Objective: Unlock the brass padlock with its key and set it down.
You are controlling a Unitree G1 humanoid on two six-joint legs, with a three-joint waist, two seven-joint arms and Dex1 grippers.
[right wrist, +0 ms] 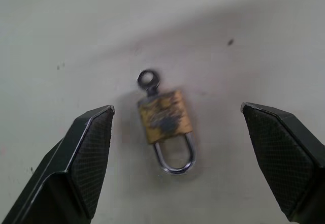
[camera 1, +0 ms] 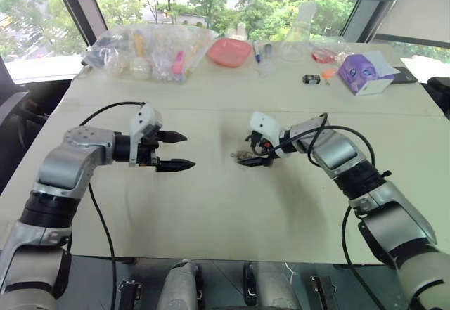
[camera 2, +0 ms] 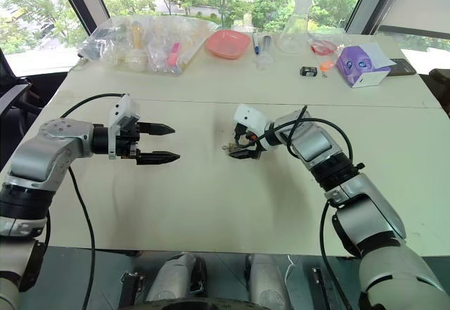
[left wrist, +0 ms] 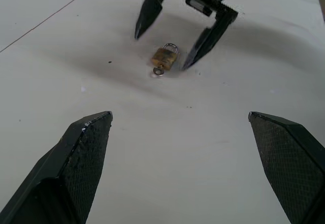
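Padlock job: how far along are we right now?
Done: the key already sits in the padlock, which lies flat on the table. In hand: the right gripper is open, straddling the padlock, gripping nothing yet. The left gripper waits open, off to the side. Left: grasp, turn the key; the shackle looks closed.

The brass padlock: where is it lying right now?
The brass padlock lies flat on the table near its middle, between the open fingers of the right gripper, untouched, with the key in its base; the left gripper hovers apart, to the left.
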